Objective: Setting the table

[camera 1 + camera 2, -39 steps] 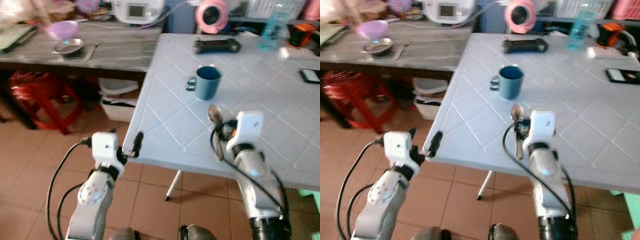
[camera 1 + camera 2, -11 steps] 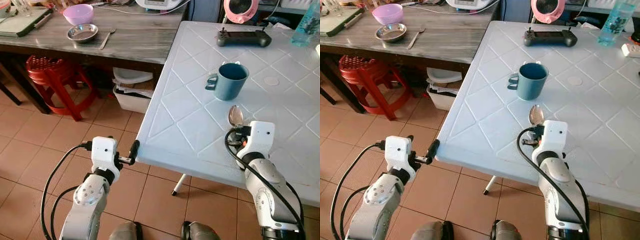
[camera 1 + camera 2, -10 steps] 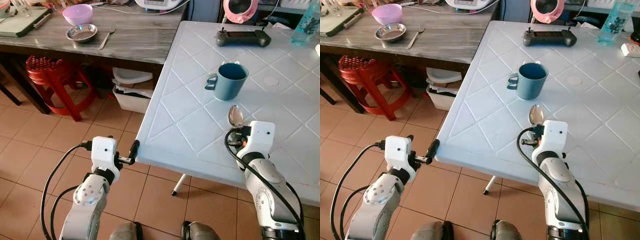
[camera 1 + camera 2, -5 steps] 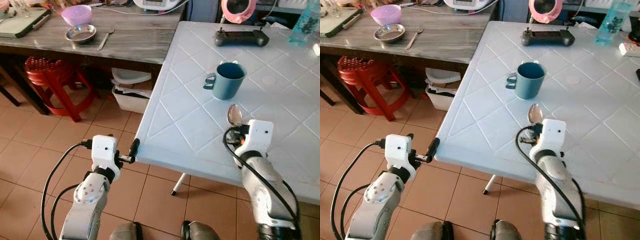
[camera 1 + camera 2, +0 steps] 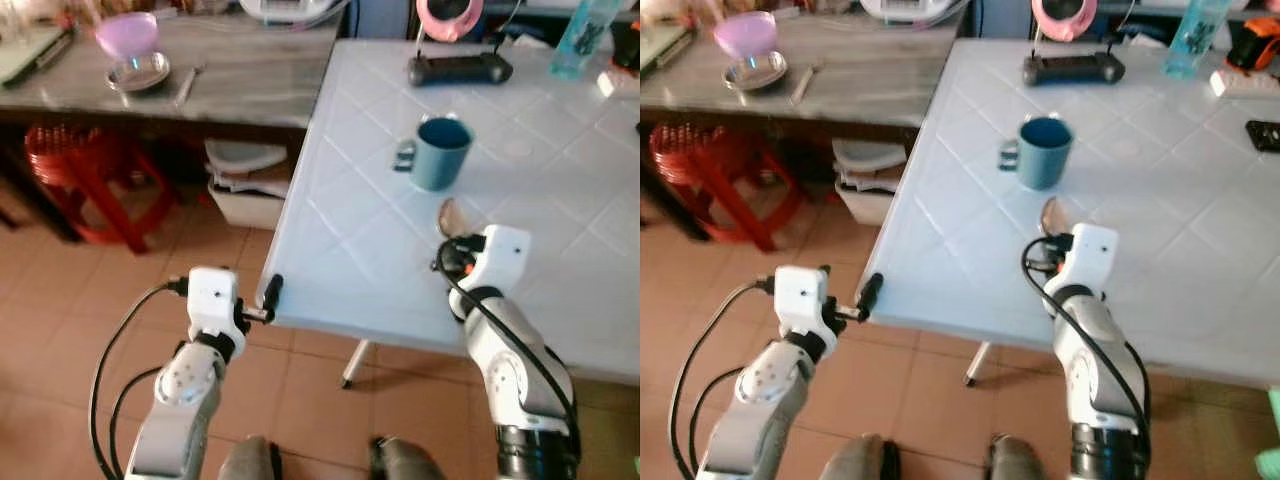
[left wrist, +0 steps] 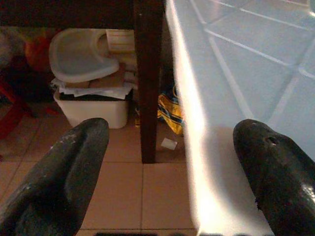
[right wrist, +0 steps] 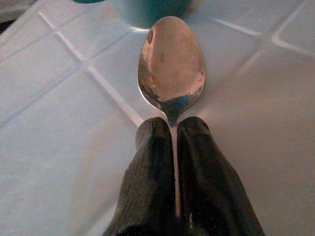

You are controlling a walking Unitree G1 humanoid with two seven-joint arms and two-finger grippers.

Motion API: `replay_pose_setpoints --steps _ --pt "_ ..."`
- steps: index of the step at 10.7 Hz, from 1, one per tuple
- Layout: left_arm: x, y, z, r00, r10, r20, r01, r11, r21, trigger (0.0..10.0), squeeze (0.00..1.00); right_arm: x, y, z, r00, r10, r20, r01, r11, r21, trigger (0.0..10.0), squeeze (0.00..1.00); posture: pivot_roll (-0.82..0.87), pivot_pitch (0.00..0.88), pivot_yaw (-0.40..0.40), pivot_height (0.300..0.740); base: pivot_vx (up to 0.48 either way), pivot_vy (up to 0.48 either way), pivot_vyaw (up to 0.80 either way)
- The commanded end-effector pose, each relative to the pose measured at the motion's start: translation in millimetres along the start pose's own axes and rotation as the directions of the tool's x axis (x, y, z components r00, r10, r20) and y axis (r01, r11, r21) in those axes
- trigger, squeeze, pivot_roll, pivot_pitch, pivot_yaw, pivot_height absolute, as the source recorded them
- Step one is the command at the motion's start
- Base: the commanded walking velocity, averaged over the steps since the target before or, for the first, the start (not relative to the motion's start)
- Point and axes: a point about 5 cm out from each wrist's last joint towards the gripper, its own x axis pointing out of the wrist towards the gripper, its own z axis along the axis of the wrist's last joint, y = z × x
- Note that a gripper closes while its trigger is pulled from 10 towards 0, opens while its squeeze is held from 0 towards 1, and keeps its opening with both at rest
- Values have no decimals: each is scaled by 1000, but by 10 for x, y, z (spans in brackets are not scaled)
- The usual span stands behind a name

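Right gripper [image 7: 172, 135] pinches spoon [image 7: 172, 64] by neck, over white table [image 5: 360, 250], near blue mug [image 5: 441, 152]. Left gripper [image 6: 172, 162] spread wide at table edge.

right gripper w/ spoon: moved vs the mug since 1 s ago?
No. The right gripper is closed on the spoon, bowl just short of the blue mug; the camera shifted.

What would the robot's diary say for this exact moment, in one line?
task: setting table | right gripper: shut on spoon, near blue mug | left gripper: open at white table edge
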Motion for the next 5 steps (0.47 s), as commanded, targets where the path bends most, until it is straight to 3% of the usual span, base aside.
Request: replay_pose_setpoints --steps 1,5 --pt "8 41 -1 1000 16 -2 -16 1000 14 10000 0 16 242 -235 986 115 -122 -109 992 56 0 0 19 151 75 740 0 480 0" --pt "18 29 21 999 23 31 -24 1000 7 10000 0 75 315 37 987 160 32 -158 986 -54 0 0 9 142 61 740 0 480 0"
